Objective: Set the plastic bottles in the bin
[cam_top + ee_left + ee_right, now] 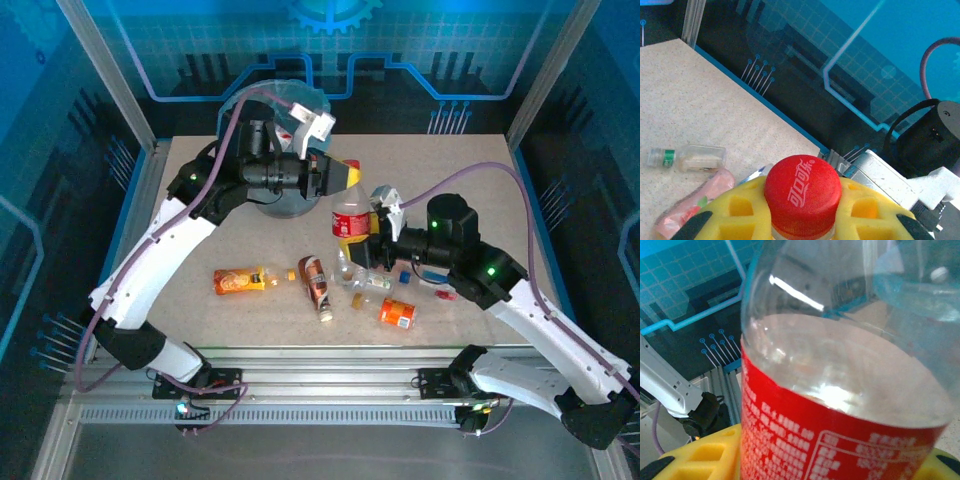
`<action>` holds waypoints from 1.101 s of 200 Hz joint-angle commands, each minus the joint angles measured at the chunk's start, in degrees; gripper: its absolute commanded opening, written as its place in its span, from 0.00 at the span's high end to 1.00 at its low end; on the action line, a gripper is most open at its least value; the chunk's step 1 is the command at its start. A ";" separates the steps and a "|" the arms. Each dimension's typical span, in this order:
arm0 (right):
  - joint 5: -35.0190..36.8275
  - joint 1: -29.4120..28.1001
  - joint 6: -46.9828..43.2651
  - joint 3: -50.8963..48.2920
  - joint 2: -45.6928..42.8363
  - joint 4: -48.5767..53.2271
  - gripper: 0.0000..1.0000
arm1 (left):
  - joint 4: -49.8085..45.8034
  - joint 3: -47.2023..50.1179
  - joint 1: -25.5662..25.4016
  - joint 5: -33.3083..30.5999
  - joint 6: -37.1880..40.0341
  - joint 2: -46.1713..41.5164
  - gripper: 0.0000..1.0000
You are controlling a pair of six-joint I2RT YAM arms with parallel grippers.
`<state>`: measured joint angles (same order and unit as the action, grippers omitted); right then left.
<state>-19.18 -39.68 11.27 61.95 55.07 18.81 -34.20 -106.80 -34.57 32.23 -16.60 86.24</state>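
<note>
Just right of centre, left gripper (349,178) pinches the red-label bottle (347,224) at its top, right gripper (376,226) clamps its middle (two grips, one bottle); I fear opposing pulls drop it before the far bin (232,112).

One bin (262,100). Two grippers: left gripper (348,178), right gripper (377,224). About eight bottles: one red-label bottle (345,222) upright between both grippers, seven lying bottles (238,281) on their near side. No loose caps in sight
</note>
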 commanded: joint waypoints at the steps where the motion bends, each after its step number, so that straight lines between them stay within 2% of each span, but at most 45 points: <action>1: -2.52 0.24 -2.68 1.77 0.34 -1.67 0.62 | 0.88 -1.74 0.29 -3.46 0.15 0.08 0.92; 13: 0.11 0.22 -2.15 2.08 0.64 -1.47 0.32 | 0.84 -1.99 0.26 -5.82 0.21 -0.08 0.95; 18: 1.97 0.33 -1.85 2.35 0.78 -1.08 0.22 | 0.80 -2.00 0.21 -7.11 0.33 -0.17 0.98; 27: 5.92 0.22 -1.30 2.93 0.98 -0.13 0.10 | 0.64 -2.31 0.26 -9.74 0.34 -0.41 1.00; 40: 10.78 0.37 -1.00 3.89 1.01 0.99 0.03 | 0.21 -2.75 0.29 -14.51 0.38 -0.70 1.00; 55: 13.92 0.48 -1.51 4.85 0.76 1.86 0.00 | -0.08 -3.58 0.38 -20.32 0.47 -1.06 1.00; 95: 18.55 0.57 -3.37 7.19 0.31 3.38 0.00 | 0.75 -6.41 2.68 -31.60 1.13 -2.37 1.00; 127: 19.71 0.67 -3.46 8.09 0.13 2.56 0.00 | 2.65 -9.58 7.32 -38.75 2.41 -3.52 1.00; 151: 19.19 0.68 -3.19 8.18 0.48 1.79 0.00 | 3.58 -13.54 12.21 -44.61 6.71 -2.10 1.00; 175: 17.84 0.67 -2.14 8.12 0.66 1.40 0.00 | 4.19 -18.69 16.29 -46.16 12.74 2.12 1.00; 196: 17.42 0.66 -1.17 6.83 0.58 0.19 0.00 | 6.15 -21.79 16.90 -46.22 18.97 6.85 1.00; 220: 16.72 0.66 -0.57 7.08 1.42 0.60 0.00 | 5.91 -24.22 17.08 -46.91 22.61 12.36 1.00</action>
<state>-1.54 -39.62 9.56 68.36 56.16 21.32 -28.93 -129.08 -17.74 -12.43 -1.61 92.51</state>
